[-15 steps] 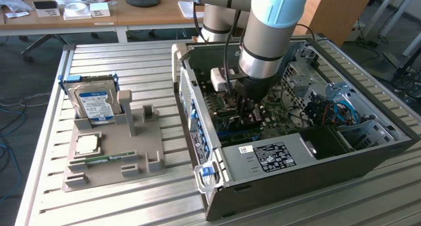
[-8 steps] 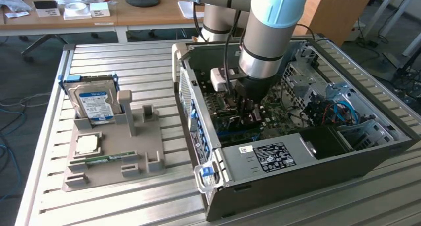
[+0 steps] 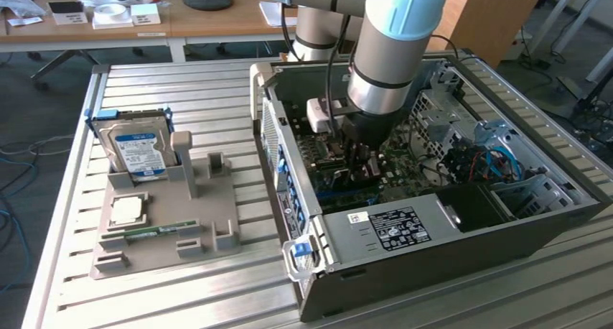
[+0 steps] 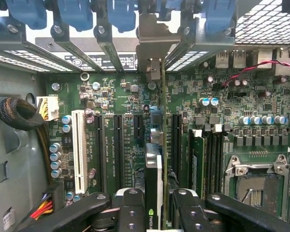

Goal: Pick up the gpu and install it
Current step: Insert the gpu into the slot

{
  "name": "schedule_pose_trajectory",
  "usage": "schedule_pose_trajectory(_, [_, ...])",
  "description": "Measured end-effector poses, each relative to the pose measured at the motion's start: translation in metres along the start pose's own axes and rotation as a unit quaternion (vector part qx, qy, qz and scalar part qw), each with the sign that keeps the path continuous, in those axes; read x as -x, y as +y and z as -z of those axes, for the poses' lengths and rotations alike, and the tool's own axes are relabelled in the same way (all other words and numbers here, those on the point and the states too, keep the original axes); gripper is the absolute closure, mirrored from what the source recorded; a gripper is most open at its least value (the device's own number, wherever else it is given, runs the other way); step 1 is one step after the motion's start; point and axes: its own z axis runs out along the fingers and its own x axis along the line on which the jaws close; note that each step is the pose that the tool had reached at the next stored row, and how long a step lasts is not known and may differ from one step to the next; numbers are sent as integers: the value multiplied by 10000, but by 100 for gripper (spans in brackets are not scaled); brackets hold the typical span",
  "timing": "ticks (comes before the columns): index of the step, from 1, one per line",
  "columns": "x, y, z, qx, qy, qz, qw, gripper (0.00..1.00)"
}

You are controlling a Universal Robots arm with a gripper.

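Note:
The gpu (image 4: 153, 183) stands on edge between my fingers (image 4: 130, 208), a thin card with a logo on its near end. Its silver end bracket (image 4: 152, 43) reaches the row of rear slot openings under the blue latches (image 4: 121, 12). My gripper (image 4: 157, 212) is shut on the card from both sides, directly over the green motherboard (image 4: 116, 96) and in line with the black expansion slots. Whether the card sits fully in a slot I cannot tell. In the exterior view my gripper (image 3: 364, 167) is deep inside the open computer case (image 3: 431, 235).
On the motherboard are a white slot (image 4: 79, 150), memory sticks (image 4: 197, 159), an empty processor socket (image 4: 253, 183) and a cable bundle (image 4: 19, 113). Outside the case, a grey holder (image 3: 163, 235) carries a blue-labelled hard drive (image 3: 137, 151), a processor (image 3: 128, 209) and a green memory stick (image 3: 153, 232).

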Motion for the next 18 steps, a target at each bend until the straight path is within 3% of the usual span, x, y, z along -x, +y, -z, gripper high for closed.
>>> schedule_pose_trajectory(6, [12,-1,-2,-1,11,-12,10000,73])
schedule_pose_trajectory(9, [20,-1,-5,-1,30,-15,10000,73])
schedule_pose_trajectory(18, [49,1,-8,-2,36,-14,10000,73])
